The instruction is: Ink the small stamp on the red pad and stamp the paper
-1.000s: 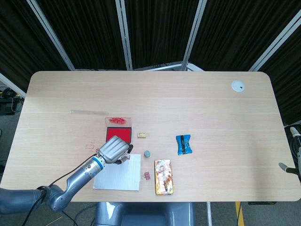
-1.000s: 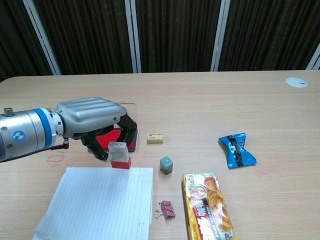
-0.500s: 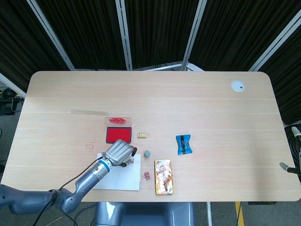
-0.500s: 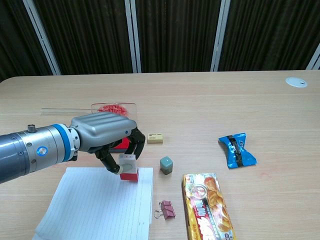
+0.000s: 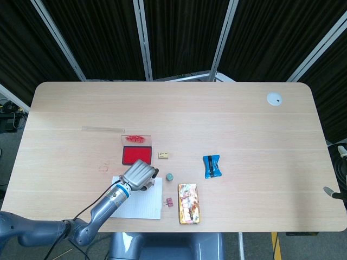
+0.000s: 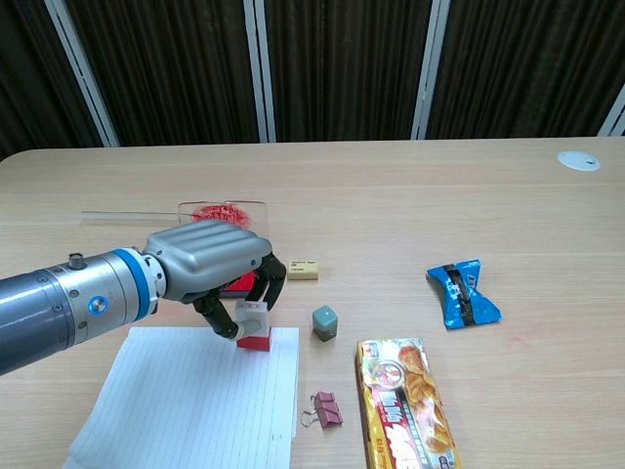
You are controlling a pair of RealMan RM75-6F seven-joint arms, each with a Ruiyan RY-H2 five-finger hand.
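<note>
Fingers (image 6: 256, 289) of the left hand (image 6: 210, 269) are pinching the stamp (image 6: 254, 326) near its pale top. The red base of the stamp is sitting at the far right corner of the paper (image 6: 190, 401), and it looks like it is touching the sheet. The red pad (image 5: 135, 155) is lying just behind the paper, close to the hand. The right hand is showing at the right edge of the head view, open and empty.

The stamp is looking small, hard and light. It should not bend or break. Holding it high on the sides, as the hand is doing, is leaving the inky bottom free. Because it is so small, it could tip or slip if the fingers are squeezing unevenly, so a straight push down seems best. The paper is thin and floppy and nothing is holding it down. It could slide or lift with the stamp when the hand is going up.

A green cube (image 6: 324, 322), a clip (image 6: 325, 409) and a snack bag (image 6: 408, 402) are lying near the paper.
</note>
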